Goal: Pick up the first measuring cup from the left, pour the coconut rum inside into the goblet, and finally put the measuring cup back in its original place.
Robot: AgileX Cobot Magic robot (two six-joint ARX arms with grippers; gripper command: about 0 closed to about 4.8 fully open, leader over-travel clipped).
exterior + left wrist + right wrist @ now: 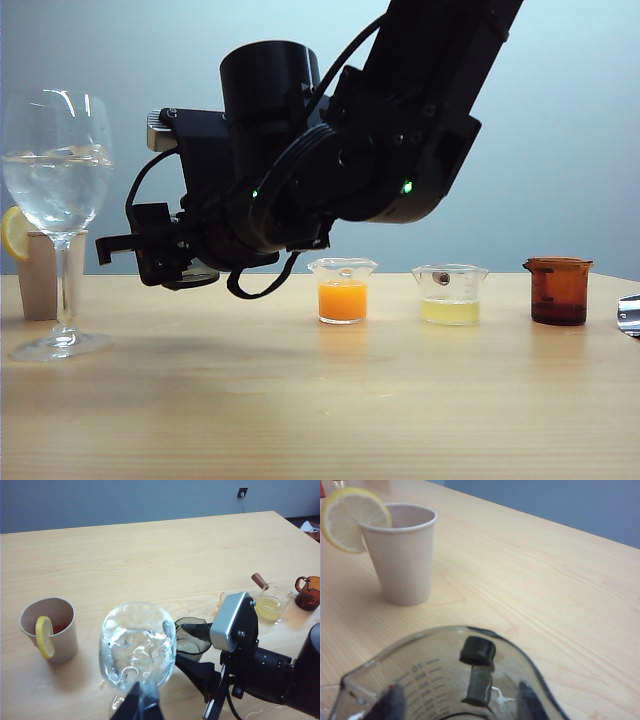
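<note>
**Measuring cup held beside goblet**

The measuring cup [455,680] is clasped upright in the right tool [457,707], its pouring lip turned toward the goblet [137,647] just beside it. The left tool [141,705] is seen below the goblet's bowl; it is closed and empty.

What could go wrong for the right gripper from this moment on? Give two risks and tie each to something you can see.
1. The right gripper holds the measuring cup with its jaws around the sides; the smooth wall could slip or tip as it is set down.
2. The goblet, tall on a thin stem, stands close beside the arm; a swing toward it could knock it over and spill its contents.
</note>
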